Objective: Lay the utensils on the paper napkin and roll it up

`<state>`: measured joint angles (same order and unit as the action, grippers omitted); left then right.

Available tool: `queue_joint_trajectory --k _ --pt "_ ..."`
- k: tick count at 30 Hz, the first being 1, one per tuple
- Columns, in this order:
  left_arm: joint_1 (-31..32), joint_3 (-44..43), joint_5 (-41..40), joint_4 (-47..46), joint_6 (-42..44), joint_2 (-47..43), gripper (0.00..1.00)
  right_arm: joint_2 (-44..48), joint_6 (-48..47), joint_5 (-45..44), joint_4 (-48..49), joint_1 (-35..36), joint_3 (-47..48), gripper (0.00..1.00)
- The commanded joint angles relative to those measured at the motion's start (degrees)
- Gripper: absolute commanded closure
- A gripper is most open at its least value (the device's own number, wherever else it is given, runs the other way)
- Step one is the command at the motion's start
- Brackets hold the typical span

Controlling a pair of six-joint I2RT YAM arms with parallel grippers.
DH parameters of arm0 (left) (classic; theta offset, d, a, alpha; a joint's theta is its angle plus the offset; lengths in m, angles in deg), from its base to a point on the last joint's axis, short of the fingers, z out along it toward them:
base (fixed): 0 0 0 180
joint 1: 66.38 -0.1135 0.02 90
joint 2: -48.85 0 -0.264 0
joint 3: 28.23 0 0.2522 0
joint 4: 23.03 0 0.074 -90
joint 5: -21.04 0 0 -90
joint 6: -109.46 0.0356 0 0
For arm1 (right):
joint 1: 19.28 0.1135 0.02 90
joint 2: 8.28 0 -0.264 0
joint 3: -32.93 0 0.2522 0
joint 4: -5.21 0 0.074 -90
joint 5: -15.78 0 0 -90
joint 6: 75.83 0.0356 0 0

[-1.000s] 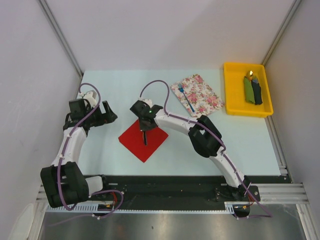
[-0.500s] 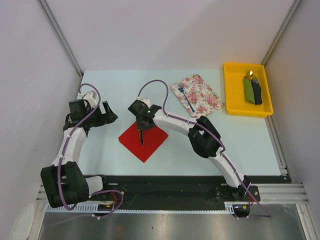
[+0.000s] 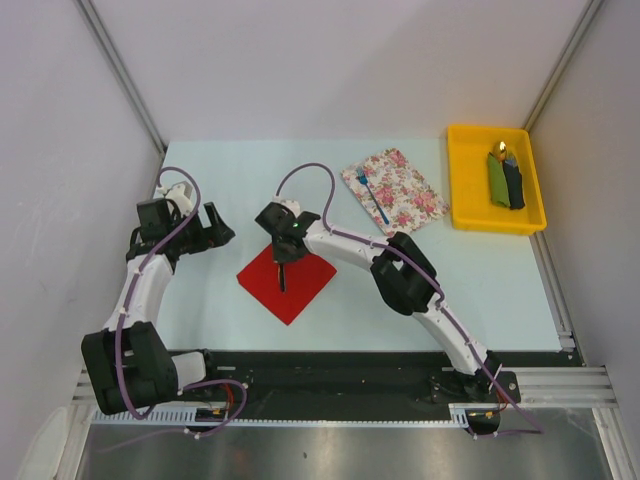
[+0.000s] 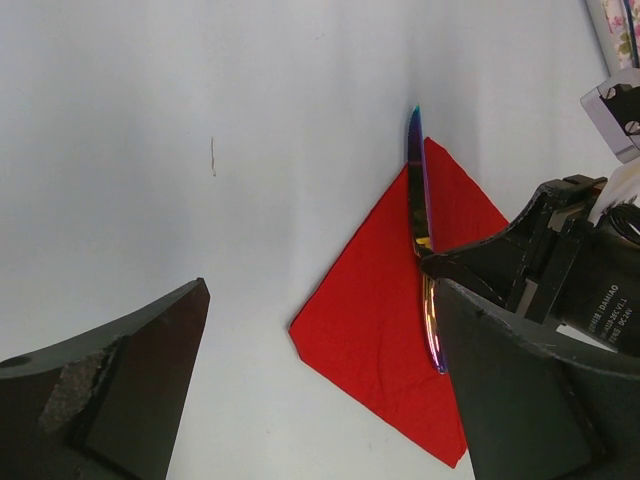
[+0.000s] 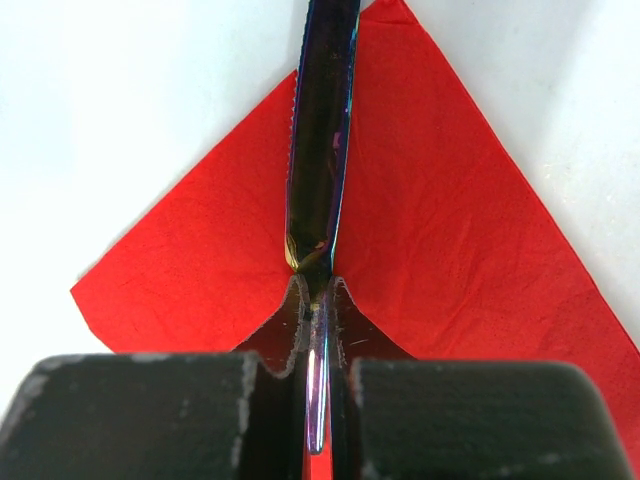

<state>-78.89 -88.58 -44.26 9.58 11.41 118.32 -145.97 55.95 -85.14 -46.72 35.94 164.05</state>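
Top view is only giving a dark sliver under the right claw (image 3: 284,256) — the wrist views are showing a knife (image 5: 320,150), iridescent blue-purple, with the right claw clamping its thin handle part. Right wrist: serrated blade pointing straight away from the claw, long axis running across the red napkin (image 5: 450,250) toward a corner. Left wrist: tip sticking past that corner over the worktop (image 4: 150,120), other end poking out behind the claw. Touching the napkin or not — cannot tell. Left claw (image 3: 213,228) standing wide apart, holding nothing, left of the napkin. Pale worktop showing round every napkin edge. Fork (image 3: 375,200) lying on floral cloth (image 3: 415,200), well apart from the napkin; yellow tray (image 3: 472,195) sitting beyond it.
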Motion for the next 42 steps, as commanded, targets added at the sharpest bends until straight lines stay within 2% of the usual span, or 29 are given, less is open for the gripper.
queue_joint_trajectory --k 1,4,5,6,11,15,17,20,24,28,30,33,35,37,40,42 --pt "-0.8 0.3 1.6 -1.5 -0.6 0.8 0.0 -0.7 1.8 0.0 1.8 -0.3 2.8 1.0" --pt "-0.9 0.0 1.7 -1.3 -0.7 1.3 0.0 -1.1 2.3 -0.3 1.5 -0.4 2.7 0.98" --pt "-0.9 -0.1 1.7 -1.3 -0.6 1.4 0.0 -1.0 2.3 -0.2 1.4 -0.4 2.7 0.94" --pt "-0.9 -0.1 1.7 -1.3 -0.6 1.4 0.0 -1.0 2.5 -0.1 1.4 -0.5 2.6 0.85" --pt "-1.0 -0.2 1.6 -1.2 -0.7 1.5 0.0 -1.0 3.4 0.8 1.5 -0.7 1.7 0.72" --pt "-1.1 -0.8 1.6 -0.6 -0.6 1.7 0.0 -0.4 4.1 1.5 1.4 -0.8 1.1 0.66" --pt "-1.2 -1.7 1.6 0.3 -0.3 1.8 0.0 0.2 3.9 1.8 1.3 -0.9 1.0 0.56" --pt "-1.1 -2.9 1.2 1.5 0.3 1.4 0.0 2.4 3.1 1.8 1.4 -1.3 0.9 0.47" --pt "-1.1 -4.6 1.1 3.1 0.9 0.1 0.0 7.4 1.1 1.7 2.1 -2.2 0.1 0.43" --pt "-1.0 -6.2 1.3 4.6 1.2 -1.5 0.0 12.4 -5.8 4.0 5.6 -4.1 0.5 0.43" --pt "-1.1 -6.9 1.5 4.9 1.4 -2.8 0.0 15.2 -12.4 7.0 7.0 -6.1 0.3 0.41" --pt "-1.0 -7.2 1.6 4.7 1.6 -3.8 0.0 18.1 -20.1 13.4 8.6 -11.5 -1.3 0.38" --pt "-1.1 -7.8 1.3 4.7 1.7 -4.3 0.0 19.3 -23.2 19.1 9.9 -17.1 -4.1 0.31" --pt "-1.1 -8.6 1.2 4.8 2.7 -4.4 0.0 20.1 -28.2 23.2 11.2 -20.5 -5.6 0.29" --pt "-1.1 -10.0 0.7 4.6 3.3 -4.3 0.0 16.6 -35.9 25.4 7.7 -25.8 -1.5 0.27" --pt "-1.2 -10.6 0.6 4.5 3.5 -4.0 0.0 12.8 -38.2 25.6 3.7 -29.4 7.2 0.27"
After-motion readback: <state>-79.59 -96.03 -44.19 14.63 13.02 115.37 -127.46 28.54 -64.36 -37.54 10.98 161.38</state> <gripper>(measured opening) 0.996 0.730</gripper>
